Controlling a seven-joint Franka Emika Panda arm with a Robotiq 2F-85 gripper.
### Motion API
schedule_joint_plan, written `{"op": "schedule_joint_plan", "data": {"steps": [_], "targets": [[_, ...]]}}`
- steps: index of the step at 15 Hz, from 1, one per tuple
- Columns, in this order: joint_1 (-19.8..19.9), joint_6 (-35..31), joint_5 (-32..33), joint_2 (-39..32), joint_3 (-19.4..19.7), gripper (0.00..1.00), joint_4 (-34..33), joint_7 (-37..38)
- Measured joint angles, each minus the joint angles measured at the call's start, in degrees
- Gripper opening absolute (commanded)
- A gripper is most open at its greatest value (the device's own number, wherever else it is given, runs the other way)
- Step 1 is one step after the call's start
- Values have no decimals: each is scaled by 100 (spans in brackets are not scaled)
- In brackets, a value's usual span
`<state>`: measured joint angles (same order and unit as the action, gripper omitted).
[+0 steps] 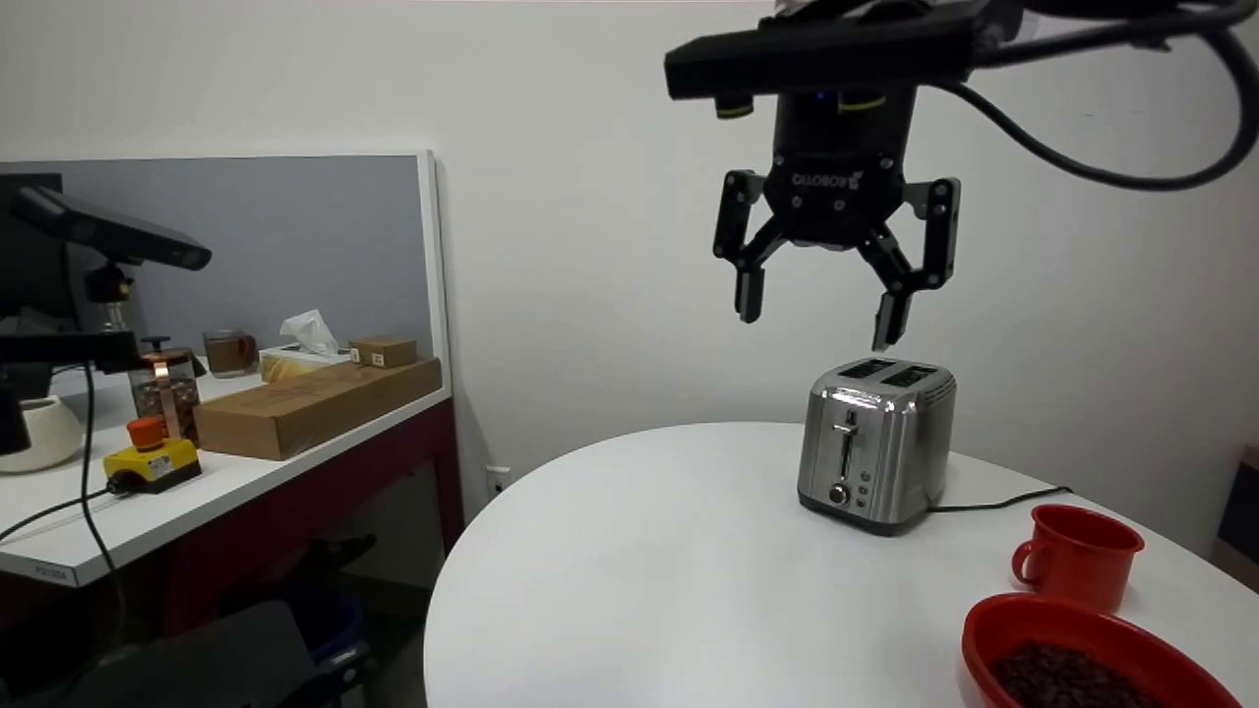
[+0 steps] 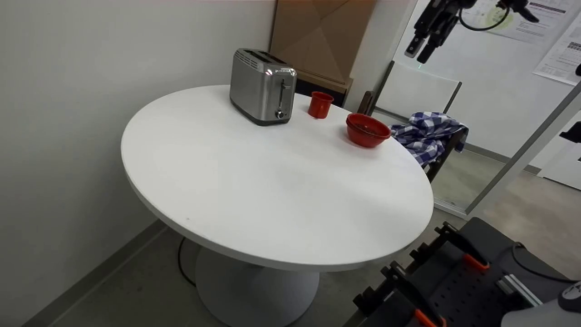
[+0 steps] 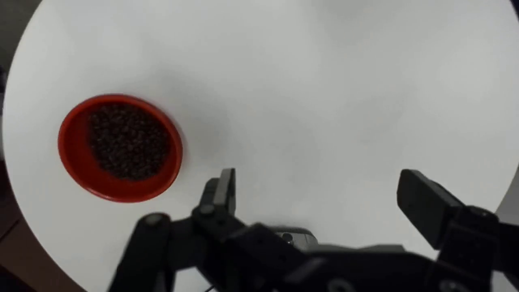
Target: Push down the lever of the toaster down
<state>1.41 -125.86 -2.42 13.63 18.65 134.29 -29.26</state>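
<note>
The silver toaster (image 1: 875,457) stands upright on the white round table (image 1: 629,551); it also shows in an exterior view (image 2: 254,88). Its lever (image 1: 845,430) sits near the top of the front slot, and the lever shows in an exterior view too (image 2: 285,86). My gripper (image 1: 816,332) is open and empty, pointing down, high above the table and apart from the toaster. It also hangs at the upper right in an exterior view (image 2: 416,57). In the wrist view my open fingers (image 3: 318,178) hide most of the toaster (image 3: 302,238), and the lever cannot be made out.
A red cup (image 1: 1082,556) stands beside the toaster. A red bowl (image 3: 117,188) with dark beans (image 3: 127,142) is near the table edge. A black cord (image 1: 1003,502) runs from the toaster. A wall is behind the table. A desk (image 1: 246,492) with boxes stands apart.
</note>
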Motion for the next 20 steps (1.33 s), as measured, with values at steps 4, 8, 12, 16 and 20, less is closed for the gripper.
{"op": "schedule_joint_plan", "data": {"steps": [4,8,12,16,20], "targets": [[42,-691,47,-1120,-400,97,-884,65],[130,-1337,70,-1980,-781,62,-1563,311],[205,-1701,97,-2591,-1069,31,-2058,469],[284,-2125,97,-3074,-1306,3,-2429,496],[299,-2341,99,-3544,-1470,1,-2772,643]]}}
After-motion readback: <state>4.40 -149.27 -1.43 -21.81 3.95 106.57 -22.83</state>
